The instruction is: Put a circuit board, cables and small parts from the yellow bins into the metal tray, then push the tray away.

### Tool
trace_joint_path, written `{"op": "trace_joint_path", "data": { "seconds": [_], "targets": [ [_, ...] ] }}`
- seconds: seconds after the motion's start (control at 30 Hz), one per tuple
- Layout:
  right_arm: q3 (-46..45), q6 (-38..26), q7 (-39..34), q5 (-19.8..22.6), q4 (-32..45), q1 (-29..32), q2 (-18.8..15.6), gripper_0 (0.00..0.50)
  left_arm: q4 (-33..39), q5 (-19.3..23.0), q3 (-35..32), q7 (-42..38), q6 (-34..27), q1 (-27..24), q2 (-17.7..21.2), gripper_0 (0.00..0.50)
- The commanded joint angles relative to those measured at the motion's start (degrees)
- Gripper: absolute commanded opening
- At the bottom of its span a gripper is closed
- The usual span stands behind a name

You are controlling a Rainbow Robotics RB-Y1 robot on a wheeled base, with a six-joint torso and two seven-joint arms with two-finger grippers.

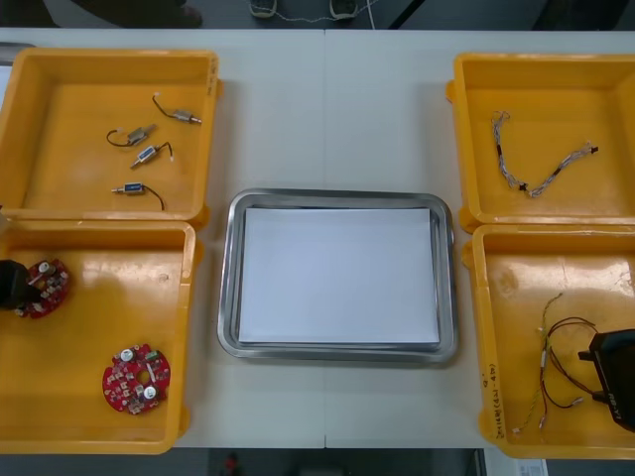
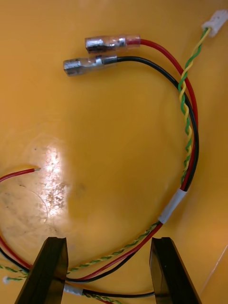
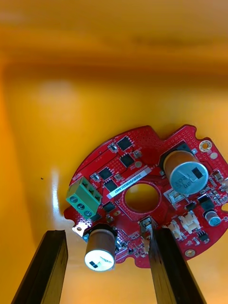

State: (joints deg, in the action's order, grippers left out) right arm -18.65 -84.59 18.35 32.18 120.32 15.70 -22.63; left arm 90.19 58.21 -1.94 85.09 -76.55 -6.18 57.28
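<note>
Looking down on the worktop, we see the metal tray at the middle, white inside, with 2 yellow bins at each side. The left hand is low in the near left bin, close to its outer wall, and it is released: its 2 black fingers stand apart with the near edge of a round red circuit board between them. 1 finger overlaps the board's rim; a brown capacitor rises in the gap, and a green terminal block sits just beyond the other finger. Another circuit board lies flat in the same bin, well apart from the hand. The right hand is down in the near right bin, by its outer side, also released, fingers wide. A cable harness of red, black and twisted green-and-yellow wires lies on the bin floor, and several strands run across the gap between the fingers. The far left bin holds 4 small metal parts, each with a black lead; the far right bin holds a twisted blue and white cable. The near bins' walls stand between the 2 hands and the tray.
</note>
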Motion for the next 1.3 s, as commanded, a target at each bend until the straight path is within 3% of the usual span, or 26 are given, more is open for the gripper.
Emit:
{"op": "trace_joint_path", "data": {
  "seconds": [0.03, 0.13, 0.17, 0.2, 0.23, 0.27, 0.3, 0.57, 0.6, 0.63, 0.67, 0.73, 1.0, 1.3],
  "targets": [
    [1.42, 1.62, -3.32, -0.98, -0.26, 3.10, 0.74, 0.500, -0.55, 0.06, 0.89, 5.88, 0.62, 0.56, 2.84, 0.500],
    [1.68, 2.94, -3.23, -1.06, -1.58, 3.37, 0.74, 0.500, -0.55, 0.15, 0.98, 5.88, 0.62, 0.56, 2.84, 0.500],
    [1.86, 3.73, -3.14, -1.06, -2.19, 3.37, 0.65, 0.500, -0.55, 0.24, 0.98, 5.88, 0.62, 0.56, 2.84, 0.388],
    [2.03, 4.52, -3.14, -1.06, -2.98, 3.28, 0.74, 0.500, -0.46, 0.32, 0.98, 5.88, 0.62, 0.64, 2.84, 0.219],
    [2.21, 5.05, -3.14, -1.06, -3.34, 3.28, 0.65, 0.500, -0.46, 0.32, 0.98, 5.88, 0.62, 0.56, 2.84, 0.140],
    [2.56, 5.84, -3.14, -1.06, -3.95, 3.28, 0.65, 0.500, -0.55, 0.41, 0.98, 5.88, 0.62, 0.56, 2.84, 0.021],
    [2.83, 6.63, -3.14, -1.06, -4.57, 3.19, 0.74, 0.500, -0.46, 0.50, 0.98, 5.88, 0.62, 0.56, 2.84, 0.003],
    [3.27, 7.51, -3.50, -1.06, -5.27, 3.02, 0.74, 0.500, -0.46, 0.85, 0.98, 5.61, 0.53, 0.56, 2.84, 0.001],
    [3.35, 7.51, -3.50, -1.06, -5.27, 3.02, 0.65, 0.443, -0.46, 0.94, 0.98, 5.61, 0.53, 0.56, 2.84, 0.003],
    [3.44, 7.51, -3.50, -1.06, -5.27, 3.02, 0.74, 0.259, -0.46, 1.03, 0.98, 5.53, 0.53, 0.56, 2.84, 0.001],
    [3.62, 7.51, -3.50, -1.06, -5.27, 3.02, 0.65, 0.107, -0.55, 1.03, 0.98, 5.53, 0.53, 0.56, 2.84, 0.001],
    [3.62, 7.51, -3.50, -0.98, -5.27, 3.02, 0.65, 0.000, -0.46, 1.20, 0.98, 5.53, 0.53, 0.64, 2.84, 0.000],
    [3.18, 7.51, -3.50, -0.98, -5.01, 2.66, 0.74, 0.000, 0.95, 1.82, -0.17, 5.17, -0.79, 0.38, 2.84, 0.000],
    [-0.95, 2.59, -2.62, -0.19, -1.14, 1.87, 0.57, 0.000, 4.82, 2.70, -5.26, 4.47, -9.75, -0.50, 2.84, 0.000]
  ]
}}
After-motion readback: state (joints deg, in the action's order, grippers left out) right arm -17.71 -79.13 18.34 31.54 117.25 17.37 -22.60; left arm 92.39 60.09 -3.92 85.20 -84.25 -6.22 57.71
